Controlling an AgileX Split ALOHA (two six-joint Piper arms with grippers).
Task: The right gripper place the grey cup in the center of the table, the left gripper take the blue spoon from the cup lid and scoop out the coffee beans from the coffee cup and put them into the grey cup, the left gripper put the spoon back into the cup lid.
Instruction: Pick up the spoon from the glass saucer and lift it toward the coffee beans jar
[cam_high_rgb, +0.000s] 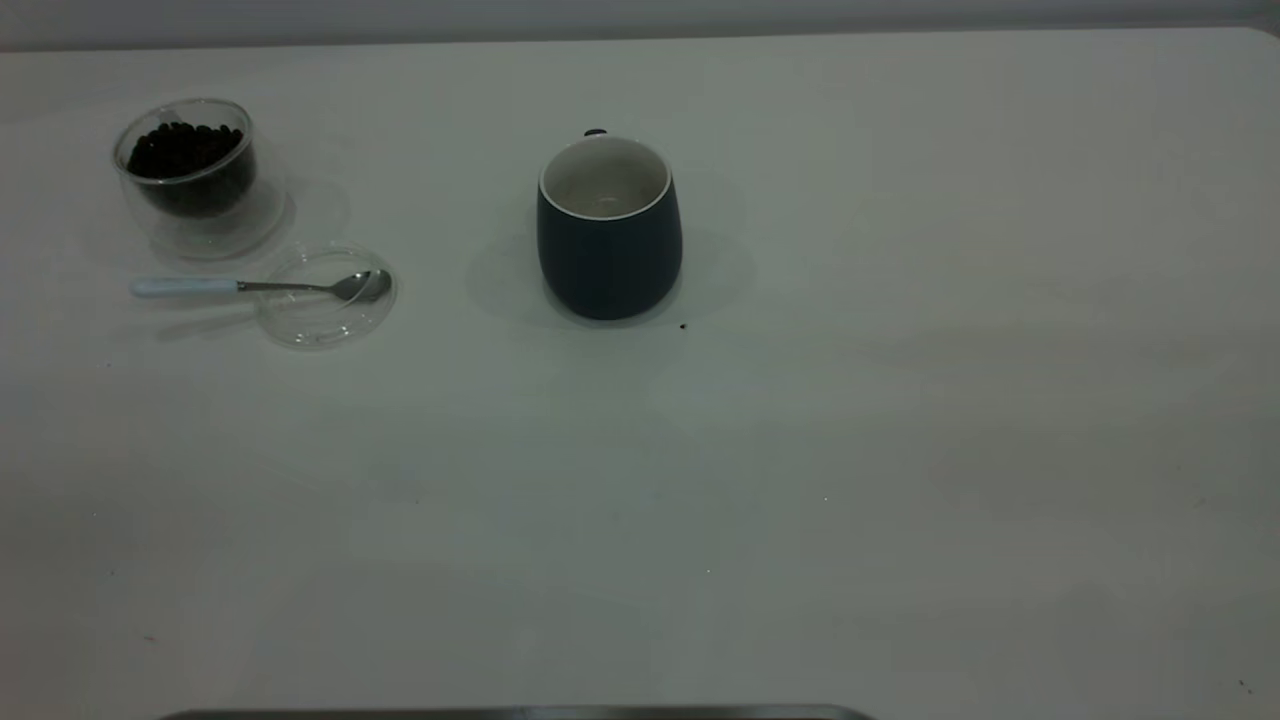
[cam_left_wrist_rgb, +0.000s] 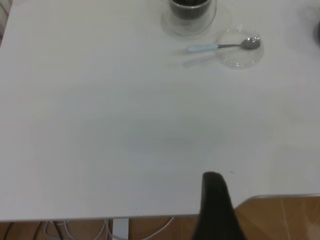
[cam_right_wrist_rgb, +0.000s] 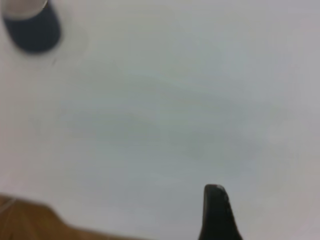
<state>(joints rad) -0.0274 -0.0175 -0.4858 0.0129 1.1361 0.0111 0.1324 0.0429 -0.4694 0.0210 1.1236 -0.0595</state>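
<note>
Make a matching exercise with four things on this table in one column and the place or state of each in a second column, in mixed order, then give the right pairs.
Things:
1. grey cup
2. blue spoon
3. coffee cup
4. cup lid

Places or states:
A. holds the dark coffee beans
B. lies flat on the table, in front of the glass cup
C. stands upright near the middle, inside looks empty
D. bowl rests in the lid, handle sticks out over its rim

Pairs: 1-C, 2-D, 3-A, 4-B

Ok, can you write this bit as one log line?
grey cup: centre of table, upright | blue spoon: on cup lid | coffee beans: in coffee cup
</note>
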